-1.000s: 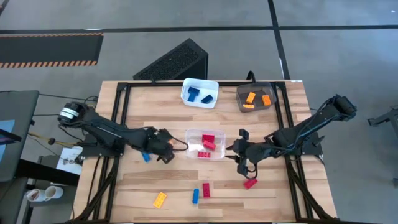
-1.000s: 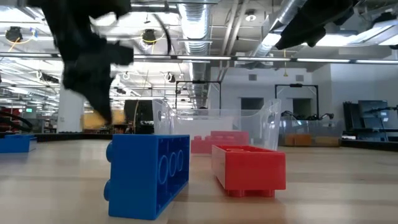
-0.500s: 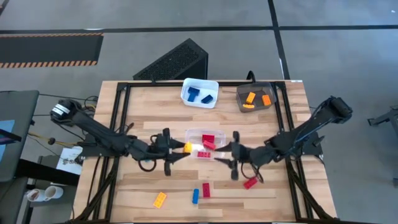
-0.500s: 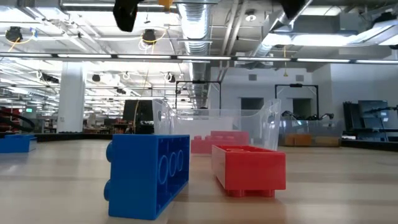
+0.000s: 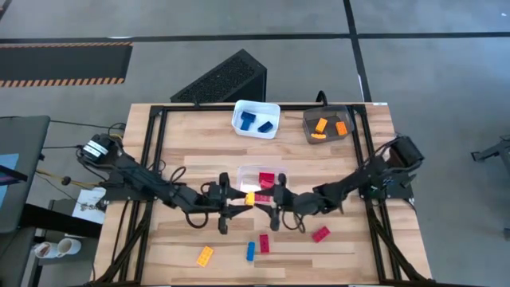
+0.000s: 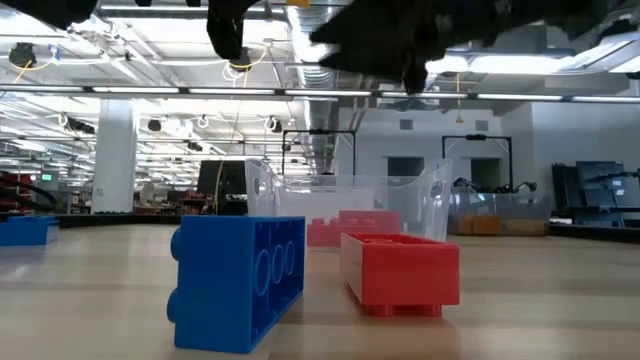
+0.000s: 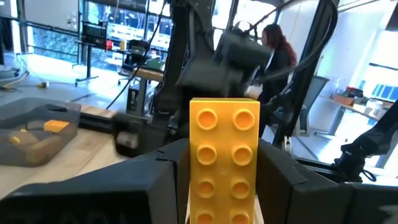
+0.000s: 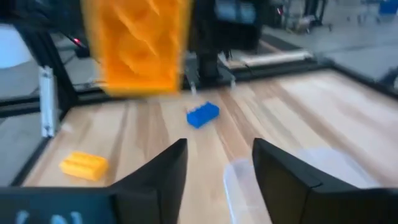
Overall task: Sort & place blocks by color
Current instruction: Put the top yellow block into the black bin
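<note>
A yellow block (image 7: pixel 224 143) hangs in the air above the table's middle, with my left gripper (image 5: pixel 237 198) shut on it. My right gripper (image 5: pixel 272 206) faces it from the table's right, open, fingers apart and short of the block (image 8: pixel 137 43). Red blocks lie in the clear bin (image 5: pixel 249 171). Blue blocks lie in the white bin (image 5: pixel 237 119) and orange ones in the grey bin (image 5: pixel 309 127). Loose on the table's near half are a yellow block (image 5: pixel 205 255), a blue block (image 5: pixel 250 251) and two red blocks (image 5: pixel 264 244) (image 5: pixel 320 234). My left gripper pinches the yellow block by its two long sides (image 7: pixel 194 180) between its two fingers, at one end of the block. The fingers come level from the table's left and lie along the block. The block juts out past the fingertips, lifted clear of the table.
Another blue block (image 8: pixel 202 115) lies on the wood behind the left arm, with a yellow one (image 8: pixel 84 166) nearer the front edge. Black frame rails (image 5: pixel 151 159) run along both table sides. In the low view a blue block (image 6: pixel 240 280) and a red block (image 6: pixel 400 270) stand close.
My left gripper has tipped up from pointing down to level and gone toward the table's right, carrying the yellow block up into the air. My right gripper has come toward the table's left, closing on the left gripper and the block.
</note>
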You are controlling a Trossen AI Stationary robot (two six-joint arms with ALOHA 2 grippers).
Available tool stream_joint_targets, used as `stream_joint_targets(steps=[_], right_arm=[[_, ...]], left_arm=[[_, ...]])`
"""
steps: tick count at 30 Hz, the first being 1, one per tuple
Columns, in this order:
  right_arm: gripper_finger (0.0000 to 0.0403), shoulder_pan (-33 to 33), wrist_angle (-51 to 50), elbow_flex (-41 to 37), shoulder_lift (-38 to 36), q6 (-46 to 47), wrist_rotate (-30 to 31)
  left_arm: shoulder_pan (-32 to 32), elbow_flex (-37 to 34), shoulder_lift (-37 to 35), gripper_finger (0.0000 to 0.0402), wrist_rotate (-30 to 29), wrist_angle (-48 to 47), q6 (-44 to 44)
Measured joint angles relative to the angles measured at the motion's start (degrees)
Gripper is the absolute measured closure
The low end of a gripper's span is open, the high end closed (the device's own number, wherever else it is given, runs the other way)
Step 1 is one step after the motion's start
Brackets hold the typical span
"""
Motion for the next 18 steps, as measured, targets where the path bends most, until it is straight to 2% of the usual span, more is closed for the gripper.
stream_joint_targets(steps=[3, 9, 18], right_arm=[[0.0167, -0.9, 0.3, 0.0, 2.4, 3.4, -0.4], [0.0112, -1.2, 5.1, 0.1, 5.4, 5.4, -5.9], [0.0078, -0.7, 14.1, 0.1, 5.4, 3.2, -10.2]], left_arm=[[0.0, 0.0, 0.5, 0.0300, 0.4, 0.3, 0.5], [0.0, 0.0, 0.5, 0.0300, 0.5, 0.3, 0.5], [0.0, 0.0, 0.5, 0.0298, 1.4, 0.4, -0.9]])
